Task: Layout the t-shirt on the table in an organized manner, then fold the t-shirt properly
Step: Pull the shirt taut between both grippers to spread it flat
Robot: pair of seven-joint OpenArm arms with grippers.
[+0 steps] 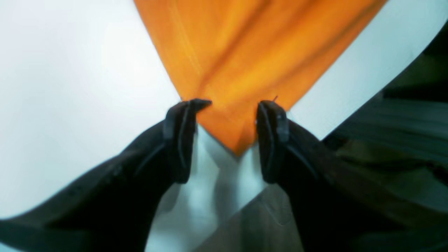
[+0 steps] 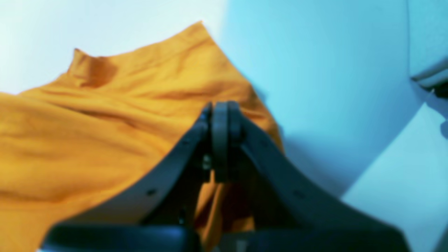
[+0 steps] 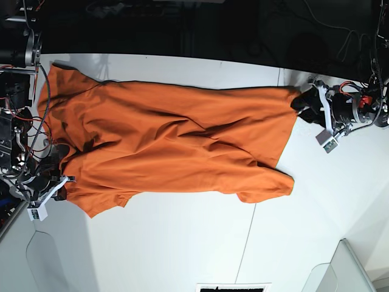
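Item one, the left gripper (image 1: 234, 105), black and two-fingered: jaws are held spread, one to each side of a pointed corner of the plain bright orange short-sleeved fabric t-shirt (image 1: 245, 59), whose tip lies between them; no pinch on the cloth is seen. In the base view this gripper (image 3: 304, 102) is found at 3 o'clock of the garment, just at the fabric's upper corner. Item two, the right gripper (image 2: 219, 108), dark and slim-fingered: jaws are pressed together, with orange cloth gathered below and behind the tips; whether fabric is actually pinched cannot be told, since the contact is hidden. In the base view it (image 3: 53, 159) is placed at 9 o'clock, at the shirt's opposite end. Item three, the t-shirt (image 3: 176, 146): stretched lengthwise between the two arms, lying on the surface, with diagonal creases through the middle, a raised fold toward 5 o'clock and a bunched lobe at 7 o'clock. Item four, the large flat matte white table (image 3: 182, 243): bare beneath and around the garment. Progress is judged early: laying out is partly achieved, smoothing of creases is outstanding, and no fold has yet been made.
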